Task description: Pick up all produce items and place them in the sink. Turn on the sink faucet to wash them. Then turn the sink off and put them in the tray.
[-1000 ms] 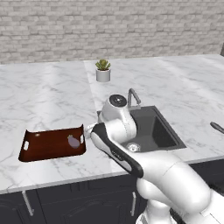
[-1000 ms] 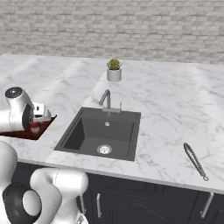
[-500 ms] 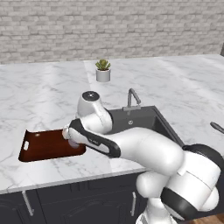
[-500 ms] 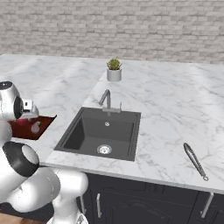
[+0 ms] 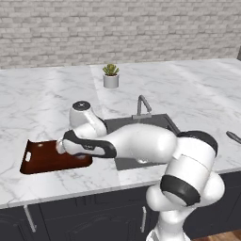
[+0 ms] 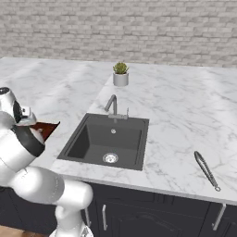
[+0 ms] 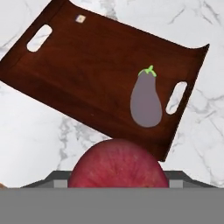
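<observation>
Landmark: tray (image 7: pixel 83 65), dark wood, lying flat on the marble surface (image 5: pixel 47 99).

Eggplant (image 7: pixel 145 100): purple with a green tip, lying inside the tray near the end with the handle slot, touching the tray floor.

Apple (image 7: pixel 118 164): round and red, seated between the pincer's fingers, which are spread to the width of the fruit and closed on it. In the hand view the apple sits above the tray's near edge, off the tray floor.

Pincer (image 7: pixel 118 181): gripping the apple, positioned over the tray. In the left base view the arm reaches across to the tray (image 5: pixel 47 157) and hides the fingers.

Sink (image 6: pixel 109 141): dark basin just beside the tray, to its right in the left base view. Drain visible.

Faucet (image 6: pixel 112 105): at the sink's rear edge, beyond the tray; whether water runs cannot be told.
</observation>
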